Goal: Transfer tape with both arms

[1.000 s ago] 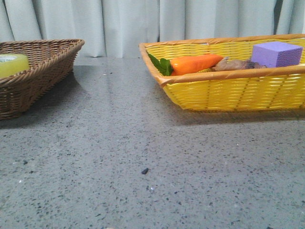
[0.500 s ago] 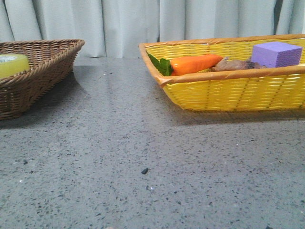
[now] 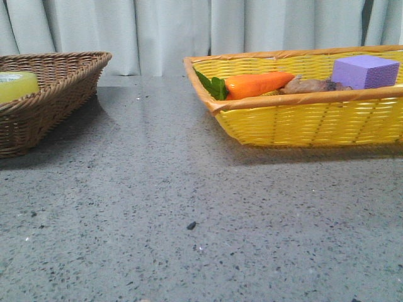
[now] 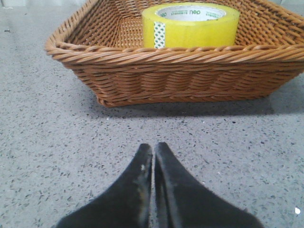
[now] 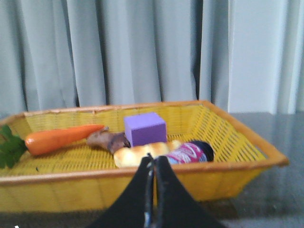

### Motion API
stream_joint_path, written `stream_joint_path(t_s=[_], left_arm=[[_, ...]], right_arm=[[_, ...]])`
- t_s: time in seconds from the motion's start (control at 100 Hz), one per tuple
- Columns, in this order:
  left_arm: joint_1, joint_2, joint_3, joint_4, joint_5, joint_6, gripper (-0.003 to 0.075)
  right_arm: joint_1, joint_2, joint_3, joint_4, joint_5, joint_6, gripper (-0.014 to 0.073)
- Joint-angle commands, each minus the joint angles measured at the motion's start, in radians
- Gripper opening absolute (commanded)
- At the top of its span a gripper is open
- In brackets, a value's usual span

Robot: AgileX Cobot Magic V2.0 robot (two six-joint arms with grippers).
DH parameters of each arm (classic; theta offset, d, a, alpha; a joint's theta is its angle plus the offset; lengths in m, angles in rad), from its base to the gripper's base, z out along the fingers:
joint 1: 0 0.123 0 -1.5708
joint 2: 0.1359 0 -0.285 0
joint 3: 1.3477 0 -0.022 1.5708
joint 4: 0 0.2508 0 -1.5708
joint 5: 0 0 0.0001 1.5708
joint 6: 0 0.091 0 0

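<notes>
The tape is a wide yellow-green roll with a white core and green lettering. It lies in the brown wicker basket, also seen at the far left of the front view. My left gripper is shut and empty, low over the table, a short way in front of that basket. My right gripper is shut and empty, in front of the yellow basket. Neither gripper shows in the front view.
The yellow basket stands at the right and holds a carrot, a purple foam cube, a brown root, a bread roll and a pink-patterned item. Grey speckled table lies between baskets; curtains behind.
</notes>
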Motion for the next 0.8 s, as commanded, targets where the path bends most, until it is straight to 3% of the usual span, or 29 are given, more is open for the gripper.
stream_joint_path(t_s=[0.0,0.39,0.79], left_arm=[[0.001,-0.029,0.009,-0.001,-0.061,-0.006,-0.002],[0.001,-0.029,0.009,-0.001,-0.061,-0.006,-0.002],[0.001,-0.029,0.009,-0.001,-0.061,-0.006,-0.002]], right_arm=[[-0.019,-0.002,0.021,0.04,0.041,-0.047,-0.0074],[-0.019,-0.017,0.023,0.037,0.357,-0.047,-0.0074],[-0.019,-0.017,0.023,0.037,0.36,-0.047,-0.0074]])
